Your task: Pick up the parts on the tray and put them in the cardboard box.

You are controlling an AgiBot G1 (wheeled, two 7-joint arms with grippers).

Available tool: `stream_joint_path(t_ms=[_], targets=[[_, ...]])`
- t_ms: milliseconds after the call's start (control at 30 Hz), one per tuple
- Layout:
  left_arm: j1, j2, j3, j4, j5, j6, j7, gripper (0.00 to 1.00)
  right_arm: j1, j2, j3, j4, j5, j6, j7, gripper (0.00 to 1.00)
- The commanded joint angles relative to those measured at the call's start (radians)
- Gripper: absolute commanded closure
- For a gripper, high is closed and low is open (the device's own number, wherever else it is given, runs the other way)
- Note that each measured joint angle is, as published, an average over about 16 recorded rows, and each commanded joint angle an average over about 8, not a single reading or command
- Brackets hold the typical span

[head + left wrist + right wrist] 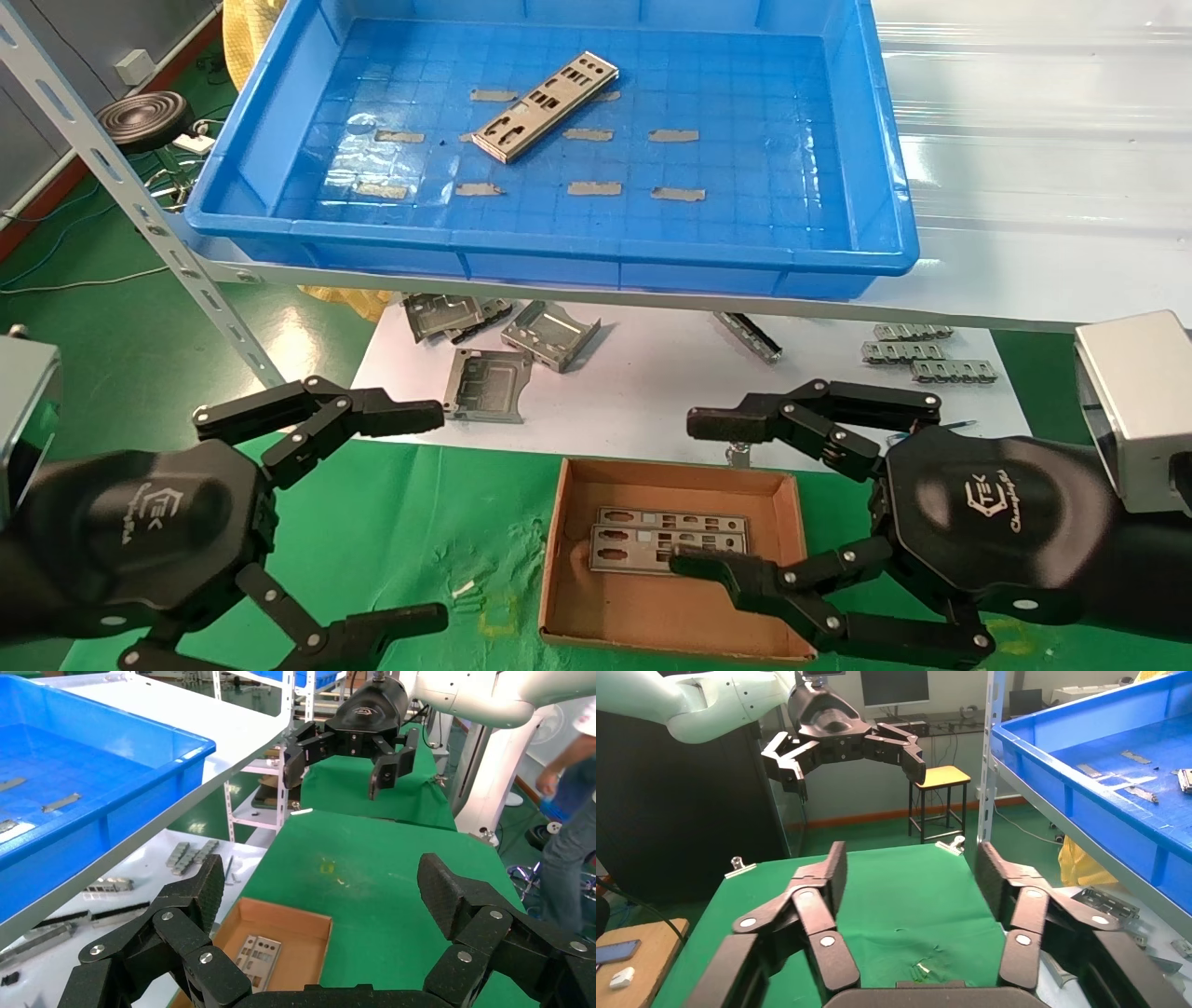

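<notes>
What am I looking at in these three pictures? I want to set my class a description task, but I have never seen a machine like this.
It is a robot with two arms, each ending in a black gripper with jointed fingers. The large picture comes from a camera on its head, looking down at its work. The other two come from cameras on its wrists, so each shows its own fingers close up and the other arm farther off.

The left gripper and right gripper are both open and hold nothing. On a raised shelf sits a blue tray with one punched metal plate in it. Below, on the green cloth, a cardboard box holds two such plates. Other grey metal brackets lie on a white sheet behind the box.
</notes>
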Motion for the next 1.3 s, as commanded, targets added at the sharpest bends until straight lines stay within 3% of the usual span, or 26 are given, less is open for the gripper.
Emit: stream_joint_path(t_ms=[33, 933, 1100, 1300], targets=[[0.000, 0.000, 0.000, 0.000, 0.000, 0.000, 0.000, 0.00, 0.000, 0.000, 0.000, 0.000, 0.000, 0.000, 0.000, 1.00], [-0.010, 0.004, -0.001, -0.002, 0.005, -0.004, 0.004, 0.00, 0.000, 0.000, 0.000, 0.000, 0.000, 0.000, 0.000, 1.00], [-0.105, 0.047, 0.019, 0.016, 0.063, -0.031, -0.003, 0.00, 0.000, 0.000, 0.000, 0.000, 0.000, 0.000, 0.000, 1.00], [-0.345, 0.188, 0.088, 0.161, 0.198, -0.067, -0.017, 0.00, 0.000, 0.000, 0.000, 0.000, 0.000, 0.000, 0.000, 1.00]])
